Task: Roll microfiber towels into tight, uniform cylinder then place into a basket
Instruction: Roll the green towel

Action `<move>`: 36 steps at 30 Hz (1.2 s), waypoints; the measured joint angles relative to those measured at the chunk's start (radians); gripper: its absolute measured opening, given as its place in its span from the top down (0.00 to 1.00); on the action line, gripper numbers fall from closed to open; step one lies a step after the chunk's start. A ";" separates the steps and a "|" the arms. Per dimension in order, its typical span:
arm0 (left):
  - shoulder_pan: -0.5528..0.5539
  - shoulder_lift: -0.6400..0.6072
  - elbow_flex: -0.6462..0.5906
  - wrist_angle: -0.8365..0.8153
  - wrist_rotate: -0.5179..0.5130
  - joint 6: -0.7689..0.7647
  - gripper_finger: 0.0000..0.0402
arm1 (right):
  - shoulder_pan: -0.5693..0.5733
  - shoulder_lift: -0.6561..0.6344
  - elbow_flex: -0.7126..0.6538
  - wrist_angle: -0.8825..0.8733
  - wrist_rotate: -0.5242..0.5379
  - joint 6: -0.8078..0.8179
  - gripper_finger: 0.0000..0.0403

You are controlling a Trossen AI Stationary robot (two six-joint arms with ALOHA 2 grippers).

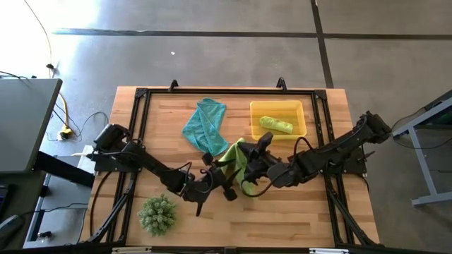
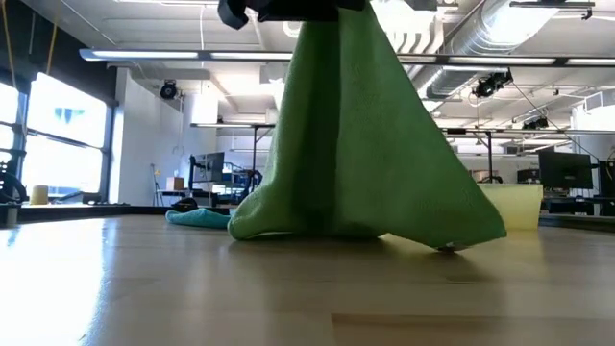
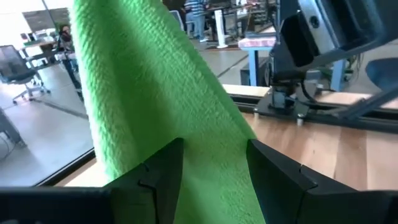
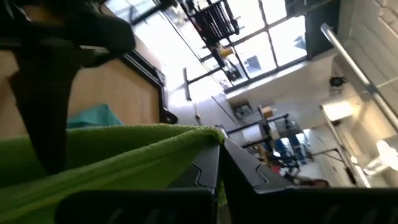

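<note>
Both jaws meet over the middle of the counter [image 1: 304, 212] on one lime-green towel [image 2: 356, 144]. Those of the right gripper [image 4: 219, 163] are pinched together on its top edge, holding it up so the cloth hangs in a wide drape whose lower hem rests on the wood. Those of the left gripper [image 3: 214, 165] stand apart with a fold of the same towel lying between them; whether they press it cannot be told. A teal-blue towel [image 1: 205, 123] lies crumpled farther back and to the left of the lifted one. At the back, just right of the middle, sits the yellow basket [image 1: 296, 109], with a rolled lime-green towel [image 1: 275, 125] inside it. A spiky green ball plant [image 1: 157, 214] stands near the front left corner.
</note>
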 joint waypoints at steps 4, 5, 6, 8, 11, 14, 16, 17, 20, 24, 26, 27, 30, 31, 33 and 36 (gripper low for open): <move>0.018 0.000 0.000 0.033 0.006 -0.006 0.59 | -0.023 0.000 0.000 -0.007 0.053 -0.068 1.00; 0.022 0.000 0.000 0.045 0.021 -0.006 0.59 | -0.029 0.000 0.000 -0.007 0.055 -0.096 1.00; 0.025 0.000 0.000 0.055 0.040 -0.007 0.59 | -0.034 0.000 0.000 -0.007 0.056 -0.125 1.00; 0.027 0.000 0.000 0.084 0.064 0.003 0.59 | -0.044 0.000 0.000 -0.007 0.063 -0.175 1.00; 0.027 0.000 0.000 0.105 0.070 0.028 0.59 | -0.052 0.000 0.000 -0.007 0.139 -0.214 1.00; 0.037 0.000 0.000 0.101 0.054 0.027 0.59 | -0.054 0.000 0.000 0.001 0.261 -0.202 1.00; 0.051 0.000 0.000 0.095 0.057 0.008 0.59 | -0.053 0.000 0.000 0.027 0.369 -0.169 1.00; 0.059 0.005 0.000 0.091 0.071 -0.010 0.59 | -0.053 0.000 0.000 0.035 0.422 -0.146 1.00; 0.076 0.033 0.000 0.087 0.144 -0.059 0.59 | -0.052 0.000 0.000 0.046 0.452 -0.063 1.00; 0.085 0.094 0.000 0.094 0.258 -0.124 0.59 | -0.059 0.014 0.001 0.055 0.452 -0.006 1.00; 0.085 0.138 0.002 0.101 0.283 -0.142 0.59 | -0.075 0.025 0.000 0.060 0.452 0.030 1.00; 0.085 0.161 0.007 0.101 0.286 -0.146 0.59 | -0.086 0.031 0.000 0.066 0.452 0.051 1.00; 0.085 0.241 0.040 0.101 0.295 -0.131 0.59 | -0.119 0.057 0.000 0.075 0.453 0.101 1.00; 0.085 0.266 0.053 0.100 0.299 -0.115 0.59 | -0.127 0.069 0.000 0.075 0.453 0.109 1.00; 0.085 0.320 0.089 0.099 0.313 -0.067 0.59 | -0.139 0.093 0.000 0.075 0.452 0.105 1.00; 0.085 0.387 0.150 0.101 0.321 -0.008 0.59 | -0.143 0.121 0.000 0.064 0.452 0.098 1.00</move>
